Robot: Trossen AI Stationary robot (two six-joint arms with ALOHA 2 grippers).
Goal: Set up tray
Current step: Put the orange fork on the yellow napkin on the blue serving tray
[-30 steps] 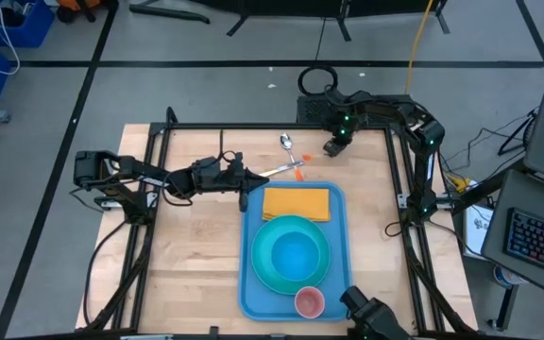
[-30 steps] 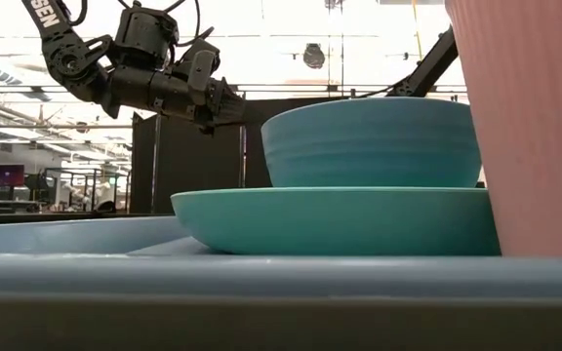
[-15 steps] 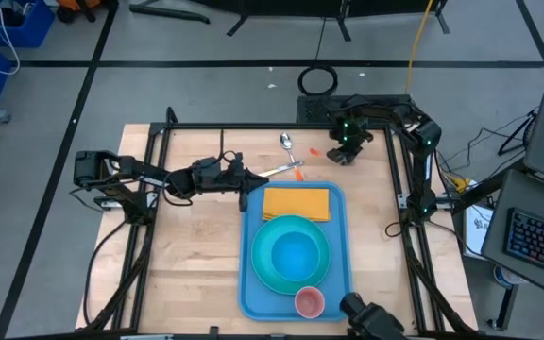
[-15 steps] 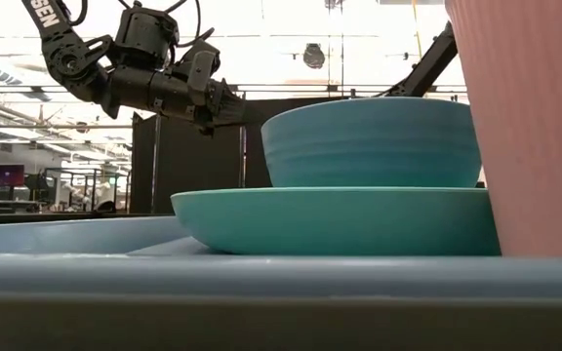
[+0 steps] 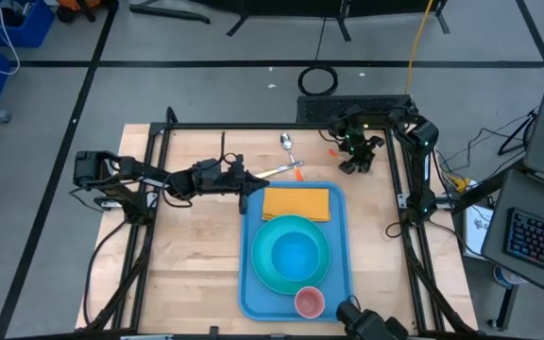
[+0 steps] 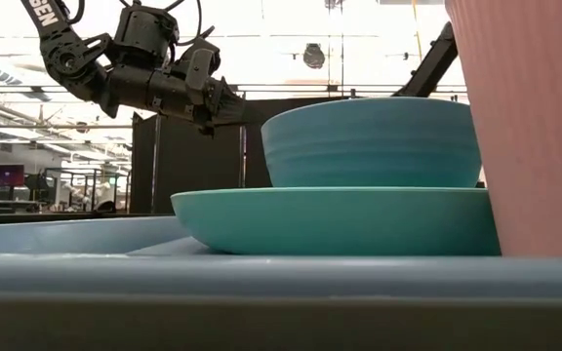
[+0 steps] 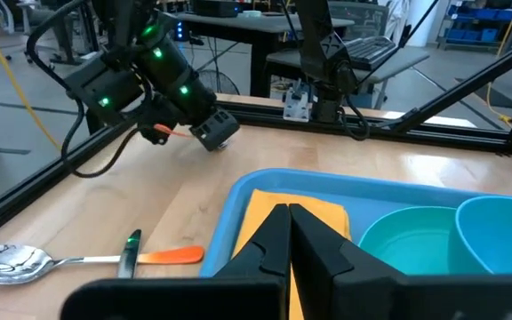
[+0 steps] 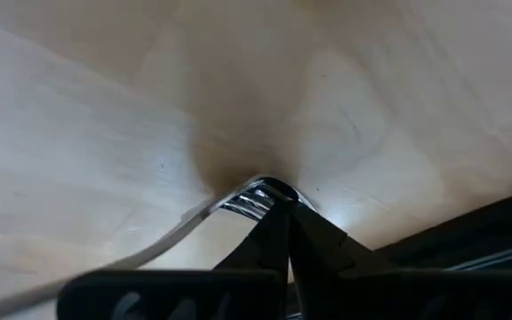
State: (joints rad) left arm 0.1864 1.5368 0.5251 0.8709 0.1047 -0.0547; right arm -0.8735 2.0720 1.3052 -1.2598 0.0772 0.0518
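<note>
While the tray is lying lengthwise down the table's middle, already carrying the plate, bowl, cup and napkin, you are holding a fork in the right gripper — fingers clamped on it, off the tray's far right corner. Your left gripper, fingers together, is sitting at the tray's far left corner — nearer the spoon beyond that far edge.

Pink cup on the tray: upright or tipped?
Upright: the pink cup shows its round open mouth from above, standing on the tray.
</note>
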